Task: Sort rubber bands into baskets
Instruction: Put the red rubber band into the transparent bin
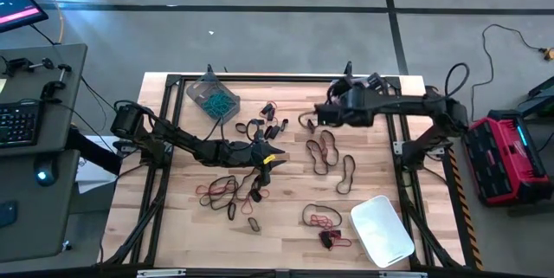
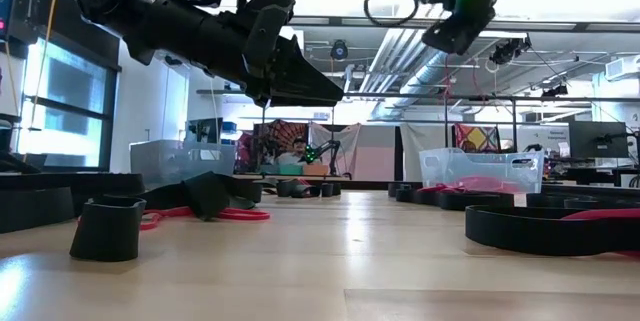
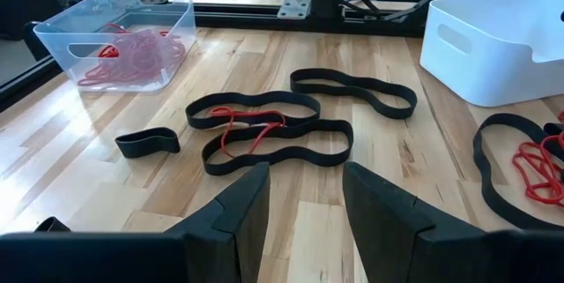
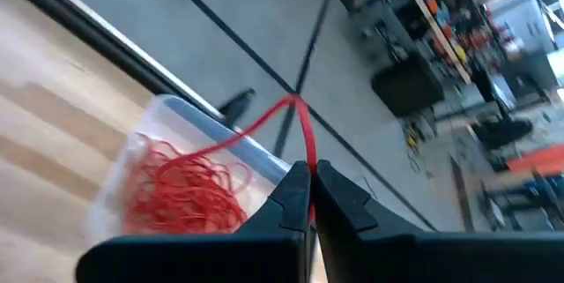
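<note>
Pinching a red rubber band (image 4: 300, 120), your right gripper (image 4: 310, 197) is hanging with fingers together above the clear basket (image 4: 181, 111) of red bands. Your left gripper (image 3: 304, 197) is hovering, fingers apart, over black bands (image 3: 273, 146), apparently empty.

The high view looks straight down from well above on the whole wooden table (image 1: 286, 165), with floor around it; the low view sits at tabletop height, facing level across the boards into the room, close to black bands in the foreground. The left wrist view looks forward and slightly down, near the tabletop, sharing the white tub (image 3: 502, 40) at upper right with the high view's lower right (image 1: 381, 230); the right wrist view tilts steeply over a clear tub of red bands (image 4: 189, 186), also at the left wrist view's upper left (image 3: 123, 32).
</note>
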Motion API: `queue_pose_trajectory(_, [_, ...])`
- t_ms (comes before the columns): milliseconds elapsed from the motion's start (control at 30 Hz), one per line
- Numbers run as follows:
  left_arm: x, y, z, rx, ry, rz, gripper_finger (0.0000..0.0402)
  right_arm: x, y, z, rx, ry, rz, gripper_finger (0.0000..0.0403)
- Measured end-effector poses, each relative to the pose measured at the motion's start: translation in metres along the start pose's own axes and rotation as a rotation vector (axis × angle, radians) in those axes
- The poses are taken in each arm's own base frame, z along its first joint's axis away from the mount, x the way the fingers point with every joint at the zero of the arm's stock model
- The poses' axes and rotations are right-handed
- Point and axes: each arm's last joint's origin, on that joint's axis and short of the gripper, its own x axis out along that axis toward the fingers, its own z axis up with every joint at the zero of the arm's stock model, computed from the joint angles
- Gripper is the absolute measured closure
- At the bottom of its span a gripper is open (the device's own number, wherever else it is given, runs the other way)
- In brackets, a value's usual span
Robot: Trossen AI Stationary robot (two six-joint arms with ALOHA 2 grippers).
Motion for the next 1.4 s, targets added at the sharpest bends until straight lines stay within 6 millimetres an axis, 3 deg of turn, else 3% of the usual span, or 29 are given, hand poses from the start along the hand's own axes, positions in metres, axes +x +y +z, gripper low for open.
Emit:
queue_pose_trajectory(200, [0.0,0.0,0.0,0.0,0.0,0.0,0.0263,0.037,-0.005,0.006,-0.016,0.12,-0.016,0.0403])
queue_pose_trajectory(533, [0.0,0.0,0.0,0.001,0.0,0.0,0.0263,0.128,0.017,-0.008,-0.007,0.248,0.162,0.0403])
queue_pose_trajectory(733, [0.0,0.0,0.0,0.0,0.0,0.002,0.0263,0.152,0.009,-0.012,0.05,0.298,0.219,0.0398])
queue_pose_trajectory(933, [0.001,0.003,0.0,-0.002,0.0,0.009,0.0263,0.151,-0.003,-0.01,0.019,0.382,0.282,0.0333])
queue_pose_trajectory(1133, [0.002,0.007,0.0,-0.012,0.001,0.02,0.0264,0.133,-0.022,0.005,0.034,0.396,0.178,0.0255])
queue_pose_trajectory(1267, [0.001,0.015,0.0,-0.004,0.05,-0.015,0.0281,0.114,-0.028,0.014,0.043,0.359,0.245,0.0251])
queue_pose_trajectory(1400, [-0.005,0.025,0.004,-0.021,0.114,-0.04,0.0319,0.087,-0.021,0.016,0.064,0.208,0.52,0.0285])
